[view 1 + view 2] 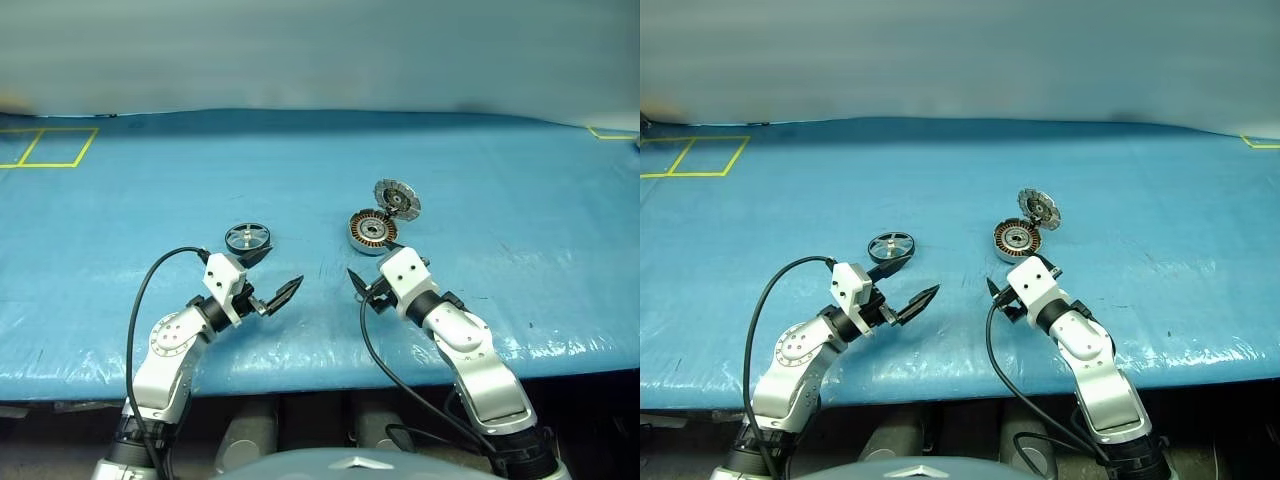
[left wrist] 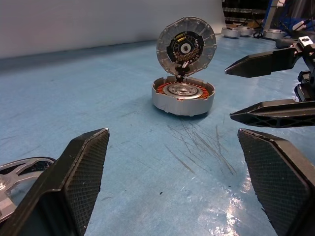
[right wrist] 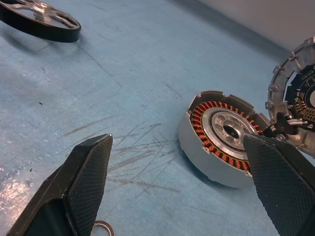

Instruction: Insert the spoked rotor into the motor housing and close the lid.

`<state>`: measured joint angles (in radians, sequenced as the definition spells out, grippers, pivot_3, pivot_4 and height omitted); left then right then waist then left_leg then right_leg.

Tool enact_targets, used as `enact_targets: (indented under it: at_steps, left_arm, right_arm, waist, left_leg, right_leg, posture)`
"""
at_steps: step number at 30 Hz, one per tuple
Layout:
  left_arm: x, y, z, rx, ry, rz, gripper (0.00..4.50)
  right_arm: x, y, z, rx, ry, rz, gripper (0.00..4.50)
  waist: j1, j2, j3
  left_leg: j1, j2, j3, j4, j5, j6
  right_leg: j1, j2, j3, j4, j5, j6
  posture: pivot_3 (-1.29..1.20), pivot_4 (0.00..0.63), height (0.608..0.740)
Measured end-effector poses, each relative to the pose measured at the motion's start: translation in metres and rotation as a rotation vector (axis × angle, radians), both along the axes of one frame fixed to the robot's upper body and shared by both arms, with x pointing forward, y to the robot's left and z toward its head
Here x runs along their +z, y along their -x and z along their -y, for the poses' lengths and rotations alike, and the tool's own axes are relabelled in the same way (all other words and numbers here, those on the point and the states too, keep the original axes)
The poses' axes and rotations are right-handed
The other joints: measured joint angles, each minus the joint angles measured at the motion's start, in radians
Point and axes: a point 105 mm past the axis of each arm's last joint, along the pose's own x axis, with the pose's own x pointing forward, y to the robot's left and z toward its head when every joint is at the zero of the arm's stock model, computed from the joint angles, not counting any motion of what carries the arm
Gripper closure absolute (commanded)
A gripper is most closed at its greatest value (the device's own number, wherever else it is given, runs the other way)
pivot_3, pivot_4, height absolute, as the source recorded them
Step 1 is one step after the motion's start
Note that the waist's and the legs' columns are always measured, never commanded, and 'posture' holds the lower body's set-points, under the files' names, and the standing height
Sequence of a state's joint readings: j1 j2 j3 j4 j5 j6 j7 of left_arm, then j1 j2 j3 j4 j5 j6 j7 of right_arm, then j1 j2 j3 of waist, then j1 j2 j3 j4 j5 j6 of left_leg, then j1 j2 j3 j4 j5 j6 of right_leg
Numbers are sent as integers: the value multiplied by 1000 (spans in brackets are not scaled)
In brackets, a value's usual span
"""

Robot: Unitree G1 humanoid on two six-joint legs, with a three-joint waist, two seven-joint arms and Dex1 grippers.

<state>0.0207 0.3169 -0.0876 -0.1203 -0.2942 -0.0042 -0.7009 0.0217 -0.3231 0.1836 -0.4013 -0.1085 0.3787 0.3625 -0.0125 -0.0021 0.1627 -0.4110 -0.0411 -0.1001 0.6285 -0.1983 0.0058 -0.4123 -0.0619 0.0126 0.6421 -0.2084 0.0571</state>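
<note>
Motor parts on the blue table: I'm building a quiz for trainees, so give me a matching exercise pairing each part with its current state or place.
Column 1:
1. spoked rotor
2. motor housing
3. lid
4. left end effector

Column 2:
A. standing up open at the housing's far edge
B. open and holding nothing
C. lying flat on the table, just beyond the left arm
D. resting on the table with copper windings exposed

Pairs: 1-C, 2-D, 3-A, 4-B
</note>
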Motion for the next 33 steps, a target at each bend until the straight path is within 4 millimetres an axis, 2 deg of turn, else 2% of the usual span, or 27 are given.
enact_targets:
  at_steps: [5, 10, 33]
  left_arm:
    - [0, 0, 0, -1, -2, 1, 0]
    - [10, -6, 2, -9, -1, 37, 0]
    - [6, -4, 2, -2, 0, 20, 0]
  right_arm:
    - [0, -1, 1, -8, -2, 3, 58]
    - [2, -2, 0, -13, -9, 10, 58]
    - [0, -6, 1, -22, -27, -27, 58]
  waist:
    - [0, 0, 0]
    - [0, 0, 0]
    - [0, 0, 0]
  left_leg:
    - [0, 0, 0, 0, 0, 0]
    - [0, 0, 0, 0, 0, 0]
    - [0, 0, 0, 0, 0, 0]
  right_leg:
    - [0, 0, 0, 0, 0, 0]
    - [0, 0, 0, 0, 0, 0]
    - [0, 0, 0, 0, 0, 0]
  posture:
    - [0, 150, 740]
    - [0, 150, 740]
    - [0, 150, 740]
